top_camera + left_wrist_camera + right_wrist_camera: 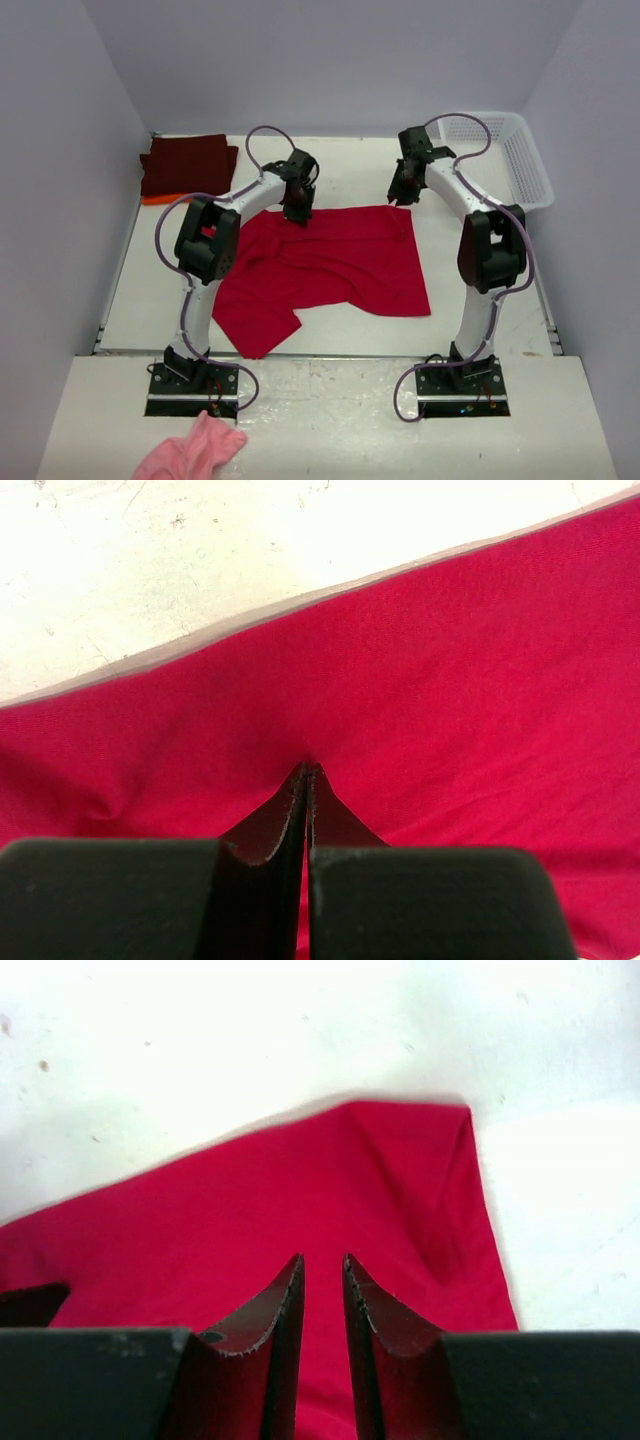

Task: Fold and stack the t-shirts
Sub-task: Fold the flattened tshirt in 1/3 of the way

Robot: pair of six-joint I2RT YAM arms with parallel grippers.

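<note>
The bright red t-shirt (330, 265) lies spread out in the middle of the table, one sleeve trailing toward the near edge. My left gripper (298, 214) is down on its far left edge. In the left wrist view its jaws (307, 768) are pressed together, and the red fabric (450, 680) lies smooth at their tips. My right gripper (400, 195) hangs at the shirt's far right corner. Its jaws (323, 1258) stand a narrow gap apart over the red cloth (300, 1180), nothing pinched between them. A folded dark maroon t-shirt (188, 165) lies on an orange one (158, 199) at the far left.
A white mesh basket (512, 160) stands at the far right corner. A small pink fluffy cloth (195, 450) lies on the near ledge by the left arm's base. Grey walls close in the table on three sides. Bare white table top (200, 1040) shows beyond the shirt's far edge.
</note>
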